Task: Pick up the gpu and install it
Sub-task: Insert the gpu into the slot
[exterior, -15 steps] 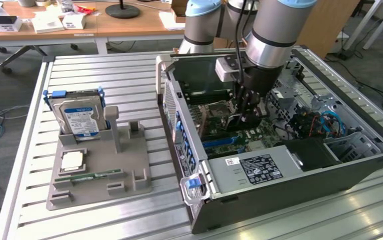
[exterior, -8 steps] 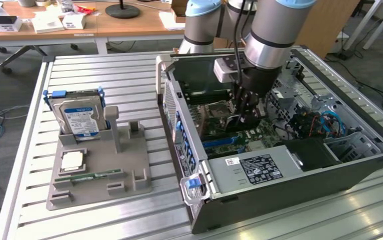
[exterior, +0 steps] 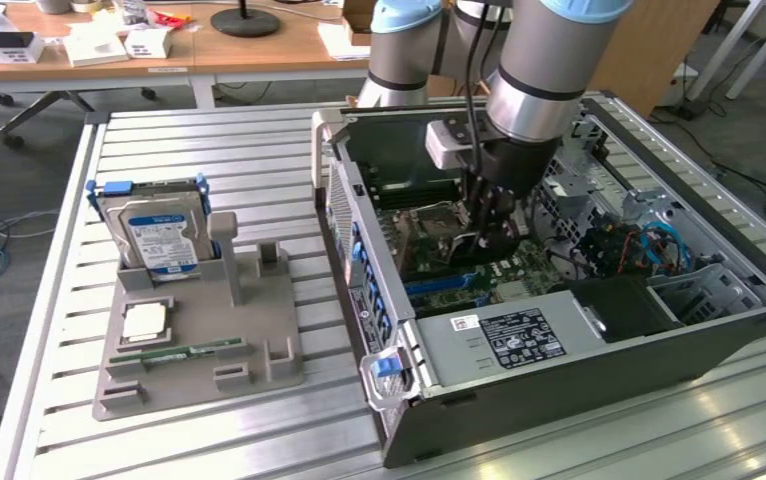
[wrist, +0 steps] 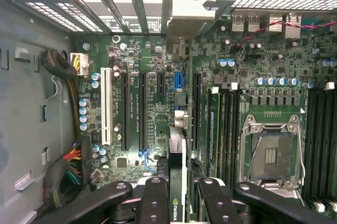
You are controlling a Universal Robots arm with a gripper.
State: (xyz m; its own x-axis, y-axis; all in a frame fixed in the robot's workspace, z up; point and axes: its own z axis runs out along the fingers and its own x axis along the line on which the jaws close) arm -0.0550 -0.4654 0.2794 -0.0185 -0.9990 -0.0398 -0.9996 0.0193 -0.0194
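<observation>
i'm holding the gpu [wrist: 177, 166] edge-on in my gripper [wrist: 178, 197], the thin card standing upright over the motherboard [wrist: 131, 60]'s expansion slots.

On the table [exterior: 196, 140] the case [exterior: 530, 400] stands at the exterior view's right and the rack [exterior: 196, 385] at its left. 1 hard drive [exterior: 156, 235] is upright at the rack's back, 1 RAM stick [exterior: 176, 353] lies nearer the front. Inside the case the gpu [wrist: 177, 145] stands on edge in the gripper [wrist: 176, 190] over the motherboard [wrist: 147, 66] — probably above 1 slot.

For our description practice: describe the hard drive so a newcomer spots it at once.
Beside the open computer case, on the exterior view's left, a grey holder sits on the slatted table. At its far end the hard drive stands on edge. Its silver body and blue label set it apart from the green RAM stick lying flat.
</observation>
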